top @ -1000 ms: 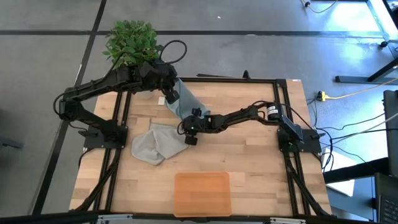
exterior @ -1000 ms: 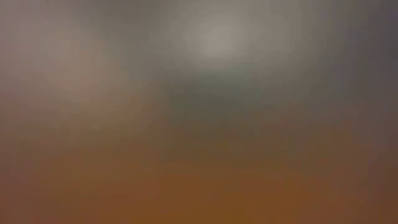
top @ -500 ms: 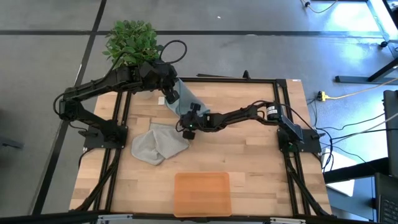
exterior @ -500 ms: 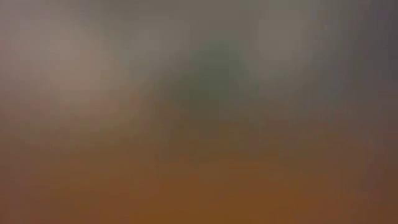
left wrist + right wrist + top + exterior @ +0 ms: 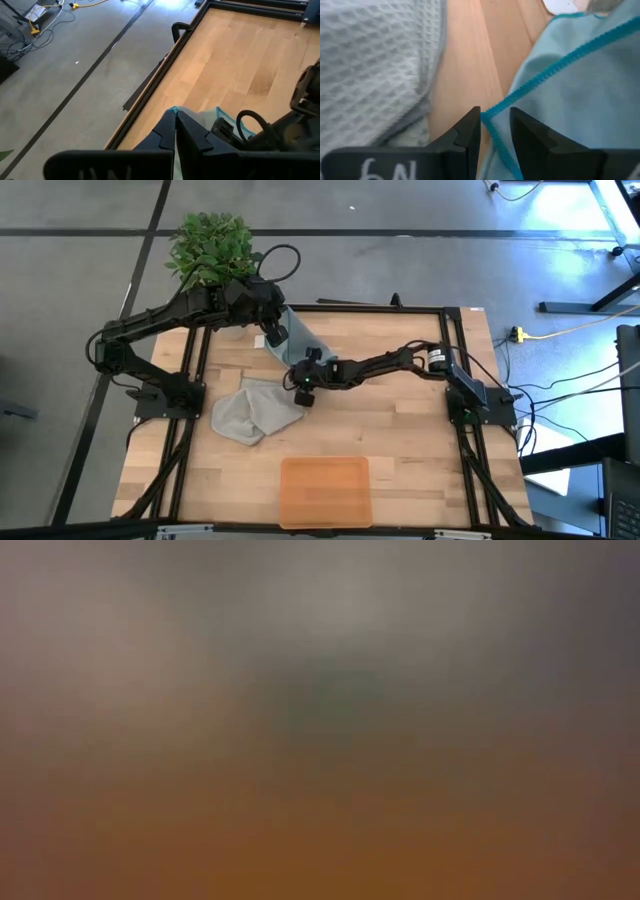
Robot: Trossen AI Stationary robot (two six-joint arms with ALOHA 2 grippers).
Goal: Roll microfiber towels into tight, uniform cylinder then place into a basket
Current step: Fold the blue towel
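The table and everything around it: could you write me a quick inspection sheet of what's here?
Surface: wooden table, black frame.
Job's things: blue towel hanging from left gripper; grey towel crumpled, unrolled; orange basket holds nothing.
Clutter: potted plant at far left corner.
Grippers: left gripper shut on blue towel's corner; right gripper part open around its teal hem.
Cables: yellow cable and black ones on floor, right.
Surroundings: grey floor; nobody seen.

The right gripper [image 5: 303,392] sits slightly farther back and left than before, part open around the blue towel's [image 5: 300,342] near corner.
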